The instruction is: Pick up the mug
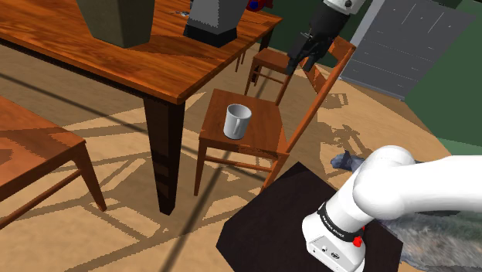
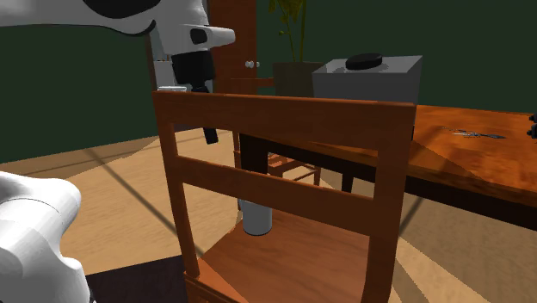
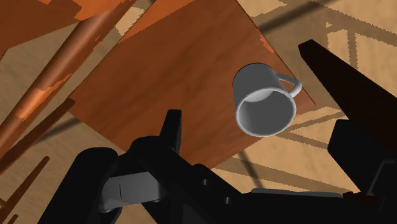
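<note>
A light grey mug (image 1: pixel 237 120) stands upright on the wooden chair seat (image 1: pixel 263 135), near the seat's table side, handle out to one side. My gripper (image 1: pixel 300 62) hangs high above the chair, close to the top rail of its backrest (image 1: pixel 332 73), well clear of the mug. In the wrist view the two black fingers (image 3: pixel 331 73) stand apart with nothing between them, and the mug (image 3: pixel 261 98) shows far below with its open mouth toward the camera. From the second exterior view the mug (image 2: pixel 256 217) is partly hidden behind the backrest slats, and the gripper (image 2: pixel 209 131) hangs above it.
A large wooden table (image 1: pixel 116 58) stands beside the chair and carries a dark pot (image 1: pixel 116 19) and a grey box (image 1: pixel 212 19). A second chair (image 1: pixel 270 66) sits beyond. A wooden bench (image 1: pixel 35 154) is at the shoulder view's left; the black stand (image 1: pixel 270 224) is at the lower right.
</note>
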Controlling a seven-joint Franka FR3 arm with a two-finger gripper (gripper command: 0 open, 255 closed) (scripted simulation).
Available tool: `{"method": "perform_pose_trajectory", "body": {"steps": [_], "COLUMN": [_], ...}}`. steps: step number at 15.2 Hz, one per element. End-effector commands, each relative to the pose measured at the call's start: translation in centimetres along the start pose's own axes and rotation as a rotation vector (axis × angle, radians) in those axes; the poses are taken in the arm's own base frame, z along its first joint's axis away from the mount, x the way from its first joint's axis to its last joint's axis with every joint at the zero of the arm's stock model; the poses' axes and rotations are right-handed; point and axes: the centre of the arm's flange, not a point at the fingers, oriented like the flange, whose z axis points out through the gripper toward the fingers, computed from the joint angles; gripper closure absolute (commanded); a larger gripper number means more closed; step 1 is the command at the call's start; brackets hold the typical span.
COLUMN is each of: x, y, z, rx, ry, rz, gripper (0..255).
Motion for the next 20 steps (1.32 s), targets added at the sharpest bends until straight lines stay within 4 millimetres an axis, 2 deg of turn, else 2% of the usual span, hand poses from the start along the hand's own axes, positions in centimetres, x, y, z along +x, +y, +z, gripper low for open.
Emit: {"method": "perform_pose_trajectory", "body": {"steps": [1,16,17,20], "x": [0.0,9.3,9.8,9.5], "y": [0.0,-1.4,-1.5,-1.5], "z": [0.0,18.1,19.2,20.8], "rx": [0.000,0.073,0.078,0.078], "ry": [0.000,-0.099,-0.105,-0.105], "rz": [0.000,0.012,0.013,0.013], "gripper": [0,0,0,0]}}
